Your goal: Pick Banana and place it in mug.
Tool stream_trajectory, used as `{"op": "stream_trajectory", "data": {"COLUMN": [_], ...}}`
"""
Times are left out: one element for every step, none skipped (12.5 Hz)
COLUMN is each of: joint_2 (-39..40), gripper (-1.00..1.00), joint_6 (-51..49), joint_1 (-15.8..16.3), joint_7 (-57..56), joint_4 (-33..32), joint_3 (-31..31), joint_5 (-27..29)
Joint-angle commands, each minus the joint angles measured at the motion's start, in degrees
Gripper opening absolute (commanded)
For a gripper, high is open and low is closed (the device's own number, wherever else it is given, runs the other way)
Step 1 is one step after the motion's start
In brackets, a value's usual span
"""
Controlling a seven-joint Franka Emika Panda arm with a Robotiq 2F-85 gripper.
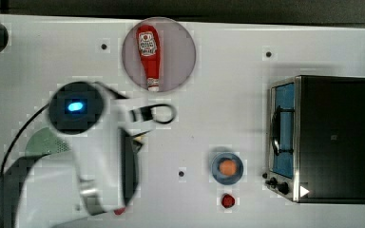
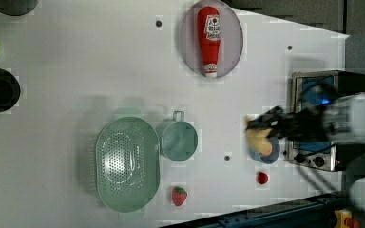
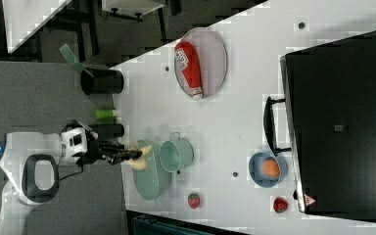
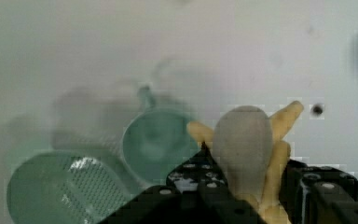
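My gripper (image 2: 261,124) is shut on the banana (image 2: 259,141), a pale-yellow thing held up in the air. In the wrist view the banana (image 4: 285,119) sticks out past the black fingers (image 4: 193,179), and the gripper (image 4: 254,182) hangs above the table with the round teal mug (image 4: 156,144) below and off to one side. In the right view the gripper (image 3: 127,154) and banana (image 3: 142,155) sit just to the right view's left of the mug (image 3: 176,154). The mug (image 2: 179,140) stands upright and empty, its handle stub pointing away from the strainer. In the top view the arm covers the mug.
An oval perforated green strainer (image 2: 127,164) lies beside the mug, with a strawberry (image 2: 179,195) near it. A blue bowl (image 1: 227,167) holds an orange ball; a small red fruit (image 1: 227,201) lies close by. A ketchup bottle (image 1: 149,50) rests on a plate (image 1: 180,52). A toaster oven (image 1: 330,137) stands at the top view's right.
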Motion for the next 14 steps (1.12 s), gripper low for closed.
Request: {"op": "stream_trajectory", "data": {"joint_2": [1.2, 2.3, 3.5, 4.8, 6.3, 7.9, 9.5, 11.0, 12.3, 13.4, 14.1, 14.5, 14.5, 14.5], "gripper": [-0.28, -0.28, -0.28, -0.28, -0.28, -0.28, -0.28, -0.28, -0.20, 0.01, 0.22, 0.44, 0.67, 0.90], "joint_6": [7.2, 10.8, 15.2, 19.0, 22.5, 25.4, 27.6, 28.9, 29.7, 30.0, 30.9, 31.7, 31.7, 31.7], "joint_1": [1.1, 1.1, 1.1, 1.1, 1.2, 1.2, 1.2, 1.2, 1.2, 1.2, 1.2, 1.2, 1.2, 1.2], "joint_7": [14.5, 15.3, 16.1, 17.2, 18.4, 19.4, 20.4, 21.0, 21.1, 21.1, 21.1, 21.1, 21.1, 21.1], "joint_4": [-2.6, -4.5, -6.4, -8.3, -10.0, -11.1, -11.5, -11.5, -11.5, -11.6, -11.5, -11.5, -11.5, -11.5], "joint_3": [2.9, 4.0, 4.8, 5.4, 5.9, 6.2, 6.3, 6.2, 6.2, 6.2, 6.2, 6.2, 6.1, 6.2], "joint_5": [-0.3, -0.3, -0.3, -0.3, -0.4, -0.4, -0.4, -0.5, -0.9, -1.1, -1.1, -1.1, -1.1, -1.1]}}
